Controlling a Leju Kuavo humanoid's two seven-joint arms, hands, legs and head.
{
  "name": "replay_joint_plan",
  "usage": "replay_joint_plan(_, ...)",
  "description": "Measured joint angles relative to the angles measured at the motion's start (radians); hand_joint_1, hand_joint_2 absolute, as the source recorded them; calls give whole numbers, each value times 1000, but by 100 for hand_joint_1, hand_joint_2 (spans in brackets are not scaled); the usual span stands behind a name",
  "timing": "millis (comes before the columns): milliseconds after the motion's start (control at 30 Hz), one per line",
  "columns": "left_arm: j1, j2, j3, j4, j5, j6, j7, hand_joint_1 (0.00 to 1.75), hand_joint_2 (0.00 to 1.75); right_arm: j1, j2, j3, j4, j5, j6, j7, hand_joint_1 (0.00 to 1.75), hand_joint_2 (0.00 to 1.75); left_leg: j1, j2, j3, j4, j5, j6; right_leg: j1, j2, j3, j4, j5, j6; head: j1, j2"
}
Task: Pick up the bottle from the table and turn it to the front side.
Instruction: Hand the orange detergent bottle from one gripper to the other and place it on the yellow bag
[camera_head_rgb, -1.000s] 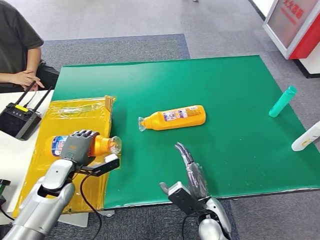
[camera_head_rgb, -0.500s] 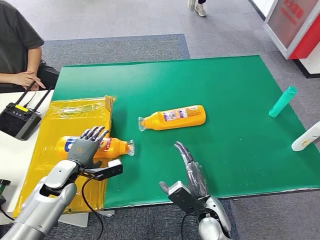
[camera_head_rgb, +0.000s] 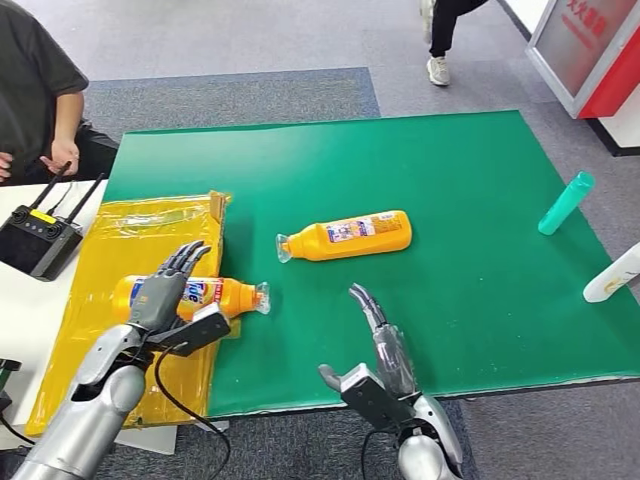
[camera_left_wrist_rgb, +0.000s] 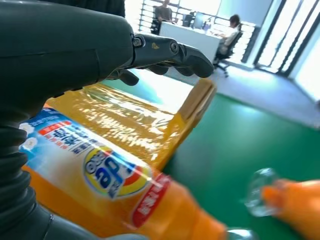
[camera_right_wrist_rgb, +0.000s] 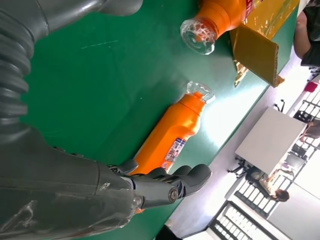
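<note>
From the head view, the left hand (camera_head_rgb: 162, 295) hovers with fingers spread over the bottle (camera_head_rgb: 198, 294), which lies label up at the worktop's (camera_head_rgb: 453, 150) left edge, half on a yellow-taped piece of cardboard. The left wrist view shows the label (camera_left_wrist_rgb: 113, 172) facing up, so the turn looks done. In the right wrist view, the right hand (camera_right_wrist_rgb: 124, 192) waits wide and empty near another orange bottle (camera_right_wrist_rgb: 170, 132).

A second ago the left hand (camera_head_rgb: 161, 292) gripped the near bottle (camera_head_rgb: 198, 294); now its fingers (camera_head_rgb: 183, 259) are spread above it. The bottle lies label up, cap further out from the hand. A passer-by's leg (camera_head_rgb: 441, 35) has appeared.
</note>
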Motion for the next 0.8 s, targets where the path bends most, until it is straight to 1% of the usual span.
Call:
replay_joint_plan(100, 48, -14, 37, -67, 123, -10, -100, 0, 175, 3, 0, 0, 0, -9, -4, -10, 0, 175, 0, 0, 0, 0, 0, 0, 0, 0, 0, 0, 0, 0, 0, 0)
replay_joint_plan(200, 64, -17, 48, -87, 165, -20, -135, 0, 175, 3, 0, 0, 0, -13, -5, -14, 0, 175, 0, 0, 0, 0, -1, 0, 0, 0, 0, 0, 0, 0, 0, 0)
replay_joint_plan(233, 78, -20, 57, -102, 195, -31, -164, 0, 175, 3, -1, 0, 0, -16, -6, -17, 0, 175, 0, 0, 0, 0, -1, 0, 0, 0, 0, 0, 0, 0, 0, 0)
replay_joint_plan(300, 149, -32, 99, -170, 313, -81, -287, 0, 175, 5, -4, 1, 0, -30, -9, -28, 0, 175, 0, 0, 0, 0, -1, 0, 0, 0, 0, 0, -1, 0, 0, 0)
replay_joint_plan(367, 215, -44, 136, -226, 397, -126, -381, 0, 175, 6, -8, 2, 0, -41, -11, -36, 0, 175, 0, 0, 0, 0, -1, 0, 0, 0, 0, 0, -1, -1, 0, 0)
replay_joint_plan(467, 256, -53, 159, -255, 450, -168, -429, 0, 175, 9, -12, 2, 0, -50, -12, -40, 0, 175, 0, 0, 0, 0, -1, 0, 0, 0, 0, 0, -1, -1, 0, 0)
replay_joint_plan(567, 294, -67, 189, -273, 553, -254, -500, 0, 175, 13, -16, 2, -1, -61, -13, -47, 0, 175, 0, 0, 0, 0, -1, 0, 0, 0, 0, 0, -1, -1, 0, 0)
replay_joint_plan(633, 316, -81, 210, -278, 612, -307, -531, 0, 175, 15, -20, 3, -3, -68, -15, -53, 0, 175, 0, 0, 0, 0, -1, 0, 0, 0, 0, 0, -1, 0, 0, 0)
replay_joint_plan(800, 363, -137, 263, -276, 771, -479, -554, 0, 175, 33, -25, 3, -24, -111, -32, -90, 0, 175, 0, 0, 0, 0, -1, 0, 0, 0, 0, 0, -1, 0, 0, 0)
